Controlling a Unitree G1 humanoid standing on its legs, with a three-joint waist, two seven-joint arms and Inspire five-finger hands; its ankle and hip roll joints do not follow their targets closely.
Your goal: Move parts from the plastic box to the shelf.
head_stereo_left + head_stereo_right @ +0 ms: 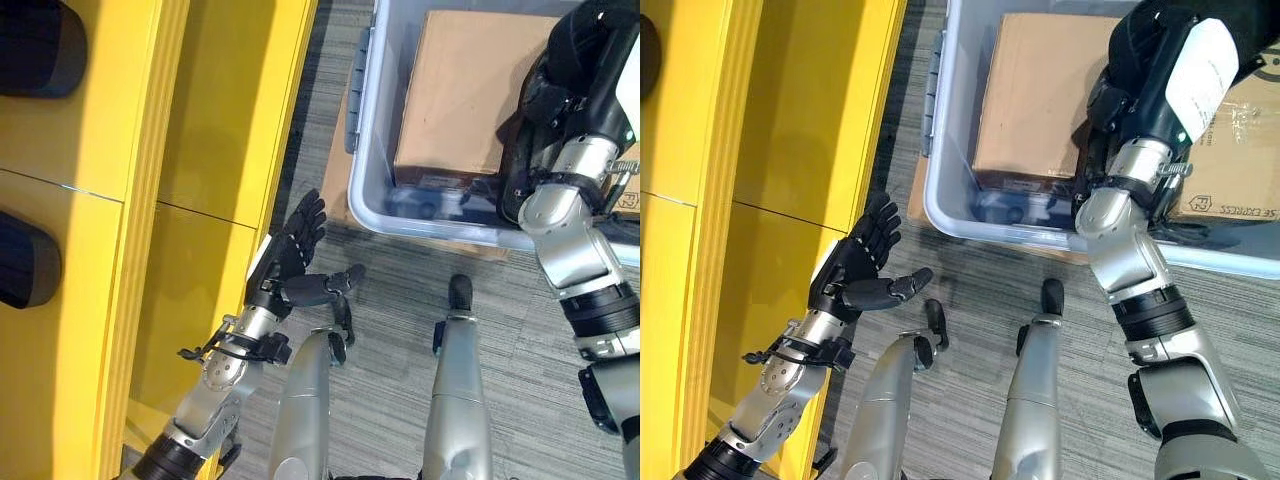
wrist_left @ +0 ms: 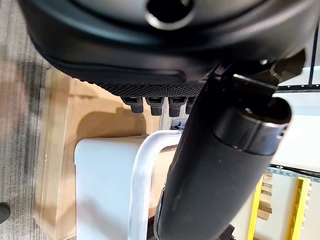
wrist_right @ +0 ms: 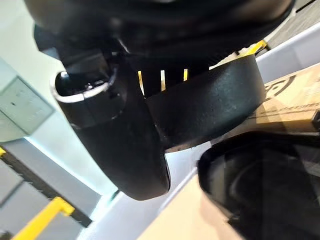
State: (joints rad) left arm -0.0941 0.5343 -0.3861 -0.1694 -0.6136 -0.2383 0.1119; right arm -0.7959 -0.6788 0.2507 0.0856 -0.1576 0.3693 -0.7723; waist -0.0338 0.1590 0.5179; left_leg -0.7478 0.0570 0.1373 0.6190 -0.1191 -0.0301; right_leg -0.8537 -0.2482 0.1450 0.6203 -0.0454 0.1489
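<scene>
Right hand (image 1: 1115, 120) is above the clear grey plastic box (image 1: 372, 190), over a dark curved part (image 3: 260, 190) lying beside the flat brown cardboard carton (image 1: 465, 90); whether its fingers grip anything I cannot tell. Left hand (image 1: 295, 255) hangs open and empty by the yellow shelf (image 1: 180, 150), well apart from the box.

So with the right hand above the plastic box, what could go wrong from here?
Two risks. The right hand is above the clear grey plastic box with two brown cardboard boxes in it; its fingers are hidden, so a grasp may be poor and slip. The open left hand hangs beside the yellow shelf and could knock it.
</scene>
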